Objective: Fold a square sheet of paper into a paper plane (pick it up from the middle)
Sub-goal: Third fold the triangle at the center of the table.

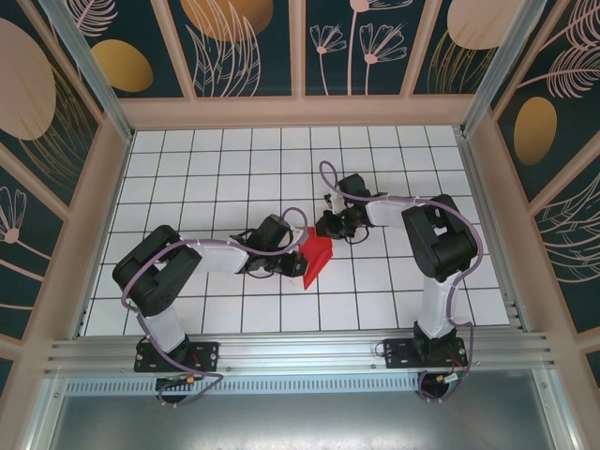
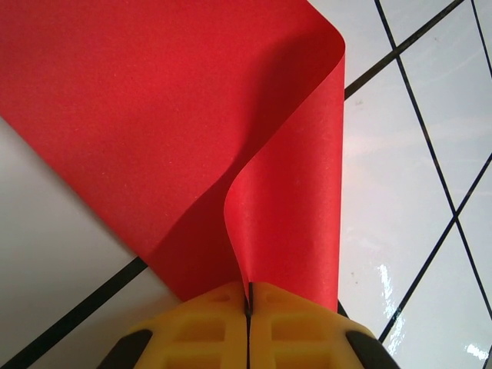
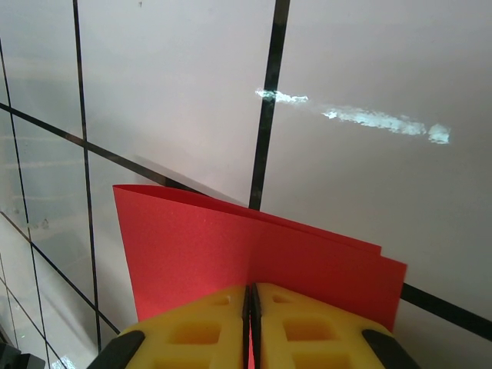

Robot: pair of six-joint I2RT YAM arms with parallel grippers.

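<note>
- Near the middle of the white tiled table [image 1: 187,169], a little toward the arms, the red sheet of paper [image 1: 317,258] sits between the two grippers, bent over on itself into a narrow wedge.
- Top view: left gripper [image 1: 294,266] meets the paper's left side and near end; right gripper [image 1: 328,226] meets its far end. Both arms reach inward and their wrists are close together.
- Left wrist view: left gripper [image 2: 248,298] has its yellow pads [image 2: 200,327] pressed together with only a thin seam between them, and a paper edge is pinched in that seam.
- From there the red sheet of paper [image 2: 154,115] rises, curls in a soft S-bend and rolls over at the upper right in a rounded, uncreased fold. A wide flap spreads to the left over the tiles.
- Right wrist view: right gripper [image 3: 251,296] is slightly open, with the red sheet of paper [image 3: 231,254] between its yellow pads [image 3: 307,330].
- Two layers show here, with their right corners slightly offset. The top edge slopes down to the right.
- Whether the paper touches the table cannot be told in either wrist view.
</note>
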